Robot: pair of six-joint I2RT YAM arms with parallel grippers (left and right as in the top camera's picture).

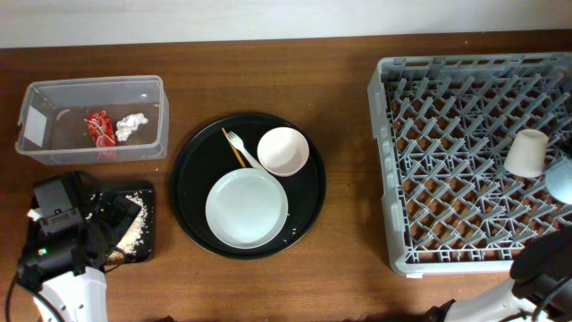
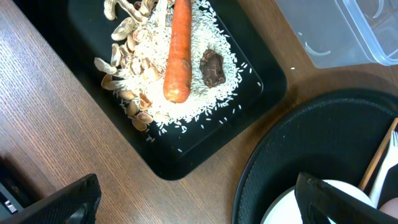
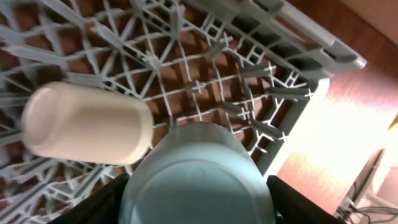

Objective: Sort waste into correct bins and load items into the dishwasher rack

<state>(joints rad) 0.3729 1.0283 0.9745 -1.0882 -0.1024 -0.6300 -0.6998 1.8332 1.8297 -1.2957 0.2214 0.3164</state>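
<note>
Overhead, dishwasher rack (image 1: 465, 161): sitting at your right, white cup (image 1: 527, 152) lying inside, light blue cup (image 1: 561, 179) just beside it.
Round black tray (image 1: 192, 179): carrying plate (image 1: 247, 208), bowl (image 1: 282, 150), fork (image 1: 239, 148).
Clear tub (image 1: 89, 84): holding red wrapper (image 1: 98, 127), tissue (image 1: 131, 126).
Shallow black tray (image 2: 267, 87): holding rice (image 2: 155, 56), carrot (image 2: 178, 50), brown lump (image 2: 212, 67), pale shells (image 2: 124, 37).
Left gripper (image 2: 199, 205): your fingers are hanging spread wide, gripping nothing.
Right gripper (image 3: 196, 205): your fingers are flanking the light blue cup; can't tell if they're squeezing.

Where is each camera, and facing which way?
Overhead: above table, straight down; round black tray, rack; left arm, right arm at bottom.
Left wrist: down onto shallow black tray, carrot; open left pincer at bottom.
Right wrist: down into rack, light blue cup, white cup; right pincer flanks blue one.
Shared: overhead, right wrist both show cups.
</note>
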